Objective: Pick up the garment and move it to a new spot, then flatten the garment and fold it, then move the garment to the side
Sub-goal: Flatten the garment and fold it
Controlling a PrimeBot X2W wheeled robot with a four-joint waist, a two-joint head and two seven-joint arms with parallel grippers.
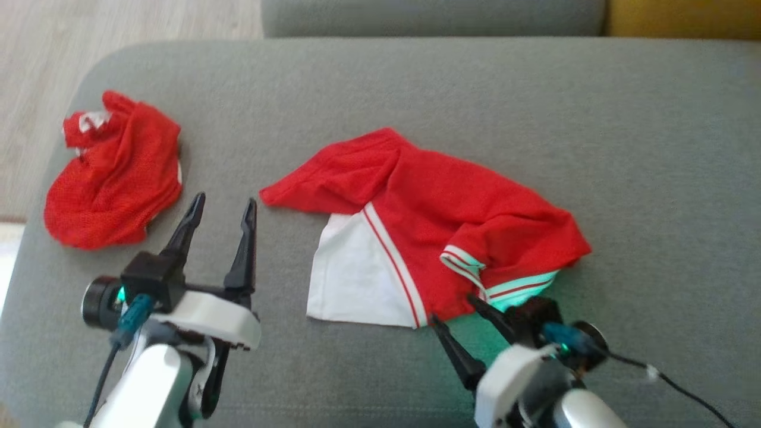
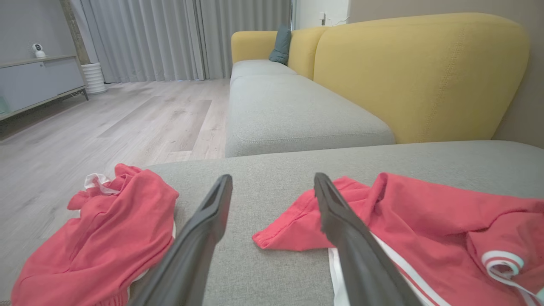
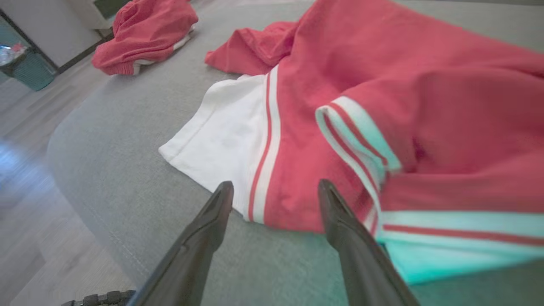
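**Loosely spread on grey upholstery, a red mesh garment lies at centre**

At the left of the head view, a crumpled red mesh bundle (image 1: 116,178) with a scrap of white sits near the rounded corner of the grey woven cushion (image 1: 416,83). Pale wood floor (image 1: 35,71) shows beyond it. Just right of the bundle, the left gripper (image 1: 226,200) points across bare fabric, its tapered dark fingers spread apart. At centre the garment (image 1: 440,214) lies rumpled and partly flat, showing red mesh, a white panel and red-and-white striped trim. At lower right, the right gripper (image 1: 452,309) has its fingers parted, with the tips at the garment's lower hem in a green glow.
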